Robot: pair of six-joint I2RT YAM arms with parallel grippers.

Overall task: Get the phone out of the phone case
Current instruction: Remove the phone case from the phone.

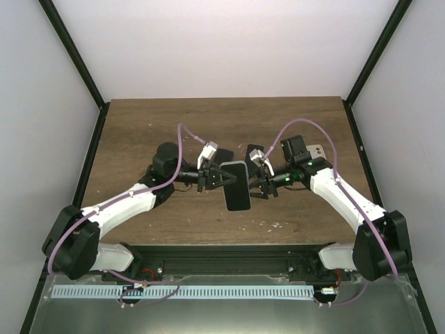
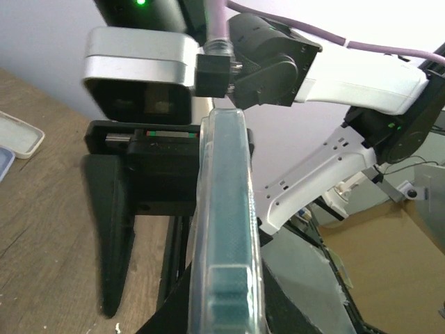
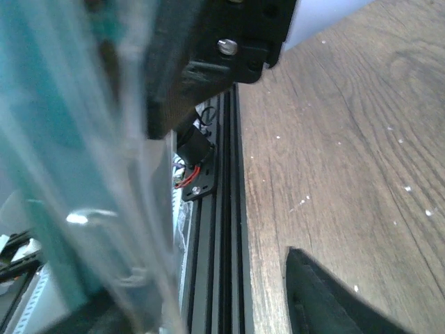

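The phone (image 1: 237,185), dark-screened and in a clear case, hangs in the air between both arms above the table's middle. My left gripper (image 1: 220,178) is shut on its left edge. In the left wrist view the teal phone in its clear case (image 2: 227,229) runs edge-on between my left gripper (image 2: 226,316). My right gripper (image 1: 256,182) is at the phone's right edge with its jaws open. In the right wrist view (image 3: 201,285) the blurred cased phone (image 3: 76,153) lies against the left jaw. The right fingertip (image 3: 320,292) stands well apart from it.
A whitish phone lies on the wooden table (image 1: 160,125) behind the right arm. It also shows in the left wrist view (image 2: 17,132), next to a bluish one (image 2: 3,165). A black rail (image 3: 222,229) runs along the table's near edge.
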